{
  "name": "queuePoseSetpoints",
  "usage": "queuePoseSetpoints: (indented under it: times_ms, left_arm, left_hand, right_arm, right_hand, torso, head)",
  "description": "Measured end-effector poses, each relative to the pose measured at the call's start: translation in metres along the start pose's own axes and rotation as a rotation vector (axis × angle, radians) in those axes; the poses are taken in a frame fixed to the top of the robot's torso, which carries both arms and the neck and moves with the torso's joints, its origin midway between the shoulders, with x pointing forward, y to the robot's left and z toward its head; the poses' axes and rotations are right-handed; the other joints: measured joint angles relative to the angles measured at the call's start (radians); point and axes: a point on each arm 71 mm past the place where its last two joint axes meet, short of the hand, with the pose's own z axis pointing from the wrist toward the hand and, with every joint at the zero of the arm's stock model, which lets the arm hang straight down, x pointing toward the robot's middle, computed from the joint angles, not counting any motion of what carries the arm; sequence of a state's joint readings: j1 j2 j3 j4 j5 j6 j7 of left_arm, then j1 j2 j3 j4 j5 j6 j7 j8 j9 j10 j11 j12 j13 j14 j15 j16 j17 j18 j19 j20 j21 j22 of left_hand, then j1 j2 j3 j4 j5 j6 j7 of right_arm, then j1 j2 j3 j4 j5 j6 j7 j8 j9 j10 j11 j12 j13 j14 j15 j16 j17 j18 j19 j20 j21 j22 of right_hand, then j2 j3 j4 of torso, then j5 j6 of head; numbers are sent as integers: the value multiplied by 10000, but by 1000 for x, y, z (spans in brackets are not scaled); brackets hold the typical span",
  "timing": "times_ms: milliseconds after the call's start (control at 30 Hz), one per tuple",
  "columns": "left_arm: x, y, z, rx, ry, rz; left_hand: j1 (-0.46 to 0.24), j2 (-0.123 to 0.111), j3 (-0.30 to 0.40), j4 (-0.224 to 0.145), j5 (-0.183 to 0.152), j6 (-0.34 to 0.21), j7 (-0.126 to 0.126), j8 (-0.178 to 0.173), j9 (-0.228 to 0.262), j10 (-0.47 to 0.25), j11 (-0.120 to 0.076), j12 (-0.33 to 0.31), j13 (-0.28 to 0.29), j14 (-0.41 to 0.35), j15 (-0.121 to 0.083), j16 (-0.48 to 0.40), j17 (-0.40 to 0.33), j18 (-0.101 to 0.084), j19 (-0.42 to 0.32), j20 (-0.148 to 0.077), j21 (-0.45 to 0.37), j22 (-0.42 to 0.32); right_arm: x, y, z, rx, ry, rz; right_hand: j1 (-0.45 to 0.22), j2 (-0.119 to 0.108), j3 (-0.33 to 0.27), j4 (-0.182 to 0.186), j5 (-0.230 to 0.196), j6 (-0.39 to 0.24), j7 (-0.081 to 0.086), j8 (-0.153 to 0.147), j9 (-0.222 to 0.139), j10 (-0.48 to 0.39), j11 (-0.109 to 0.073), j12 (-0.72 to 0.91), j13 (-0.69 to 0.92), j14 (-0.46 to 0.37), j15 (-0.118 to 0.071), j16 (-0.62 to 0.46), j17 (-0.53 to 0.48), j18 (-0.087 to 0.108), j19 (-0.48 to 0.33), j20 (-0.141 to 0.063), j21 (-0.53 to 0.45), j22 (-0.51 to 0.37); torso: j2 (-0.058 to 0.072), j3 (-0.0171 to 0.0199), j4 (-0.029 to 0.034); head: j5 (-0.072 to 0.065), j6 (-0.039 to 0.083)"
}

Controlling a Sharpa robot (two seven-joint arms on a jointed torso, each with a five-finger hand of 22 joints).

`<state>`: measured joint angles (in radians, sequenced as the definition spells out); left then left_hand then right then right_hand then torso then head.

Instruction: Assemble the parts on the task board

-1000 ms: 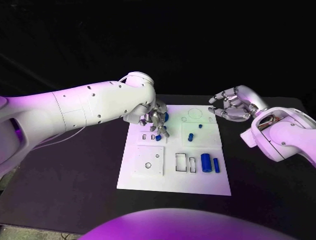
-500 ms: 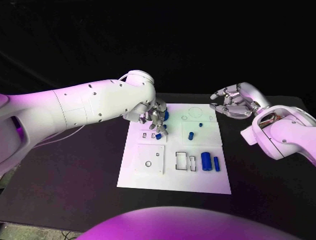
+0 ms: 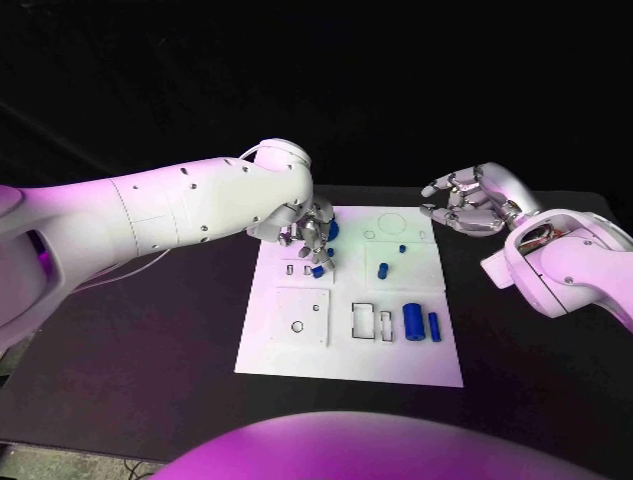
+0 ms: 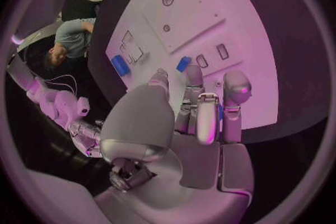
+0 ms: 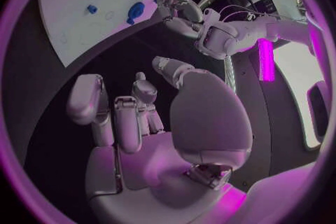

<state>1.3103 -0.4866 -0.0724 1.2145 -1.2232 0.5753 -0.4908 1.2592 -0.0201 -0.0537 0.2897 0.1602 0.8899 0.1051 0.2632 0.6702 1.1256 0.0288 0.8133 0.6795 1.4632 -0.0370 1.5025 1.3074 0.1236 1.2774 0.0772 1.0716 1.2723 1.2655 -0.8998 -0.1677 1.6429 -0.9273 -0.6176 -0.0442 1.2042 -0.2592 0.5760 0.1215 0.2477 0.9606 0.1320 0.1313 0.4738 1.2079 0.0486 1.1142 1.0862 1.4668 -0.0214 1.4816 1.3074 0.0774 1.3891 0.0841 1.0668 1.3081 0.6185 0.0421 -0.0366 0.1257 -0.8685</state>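
Observation:
The white task board (image 3: 348, 350) lies mid-table. My left hand (image 3: 309, 238) hovers over its far left part, fingers spread and pointing down. A small blue piece (image 3: 318, 271) stands by two empty slots just beyond the fingertips (image 4: 192, 74); in the left wrist view this piece (image 4: 183, 63) sits right at a fingertip, with no clear grip on it. Another blue part (image 3: 331, 232) lies behind the hand. My right hand (image 3: 468, 210) hangs off the board's far right corner, fingers curled in around nothing (image 5: 126, 117).
More blue parts lie on the board: a short one (image 3: 383, 270), a tiny one (image 3: 401, 251), a thick cylinder (image 3: 413, 325) and a thin bar (image 3: 433, 325) beside empty rectangular slots (image 3: 364, 322). A square plate with holes (image 3: 300, 319) occupies the near left.
My left hand's fingers have stayed close to the small blue piece, which stayed put. My right hand has shifted slightly away from the board.

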Motion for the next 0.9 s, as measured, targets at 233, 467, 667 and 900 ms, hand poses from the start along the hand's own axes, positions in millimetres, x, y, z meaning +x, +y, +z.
queuePoseSetpoints:
  times_ms: [233, 467, 667, 900]
  left_arm:
    - [0, -1, 2, -36, 95, 84]
    - [1, 1, 3, -95, 213, 129]
    - [3, 0, 4, -64, 336, 195]
    - [4, 0, 6, -45, 450, 233]
  left_hand:
    - [122, 43, 0, 0, 0, 0, 0, -4, 0, 0, 0, 0, 7, 0, 0, 0, -1, 1, 0, 0, 0, 13]
    - [204, 45, -28, 28, 0, 0, 0, -4, 0, -36, -37, 0, 9, 0, 0, 0, 0, 1, 0, -1, 0, 28]
    - [359, 111, -56, -1, 0, 0, 0, -4, 1, -35, -36, -1, 9, 0, 0, 0, 0, 0, 0, -1, 0, 40]
    - [455, 130, -56, 0, 0, 37, -36, -44, 1, -35, -36, -1, 8, 0, -1, 0, 0, 0, 0, -1, -39, 57]
  right_arm:
    - [0, 0, 0, 5, 2, 10]
    - [1, 0, 1, 7, 6, 17]
    - [1, 1, 1, 1, 14, 22]
    - [2, 1, 1, -7, 20, 24]
  right_hand:
    - [-40, -40, 0, 0, 0, 0, 0, 0, -1, 1, 1, 0, -40, 0, 0, 0, 0, -1, 0, 0, -77, 0]
    - [-40, -40, -1, -1, 0, 0, 0, 0, -1, 4, 4, 0, -40, 0, 0, 0, 0, -1, 1, 0, -77, -1]
    - [-40, -40, -1, -1, 0, 0, 0, 0, -2, -22, -22, 0, -39, 0, 0, 0, 0, -3, 1, 0, -77, -2]
    - [-40, -40, -2, -1, 0, 0, 0, 0, -2, -22, -22, 0, -39, 0, 0, 0, 0, -2, 1, 0, -77, -3]
  torso:
    - [9, 2, -3]
    - [12, 8, -2]
    - [12, 14, 1]
    - [13, 18, 1]
  head:
    - [21, -10]
    - [23, -35]
    - [5, -41]
    - [10, -42]
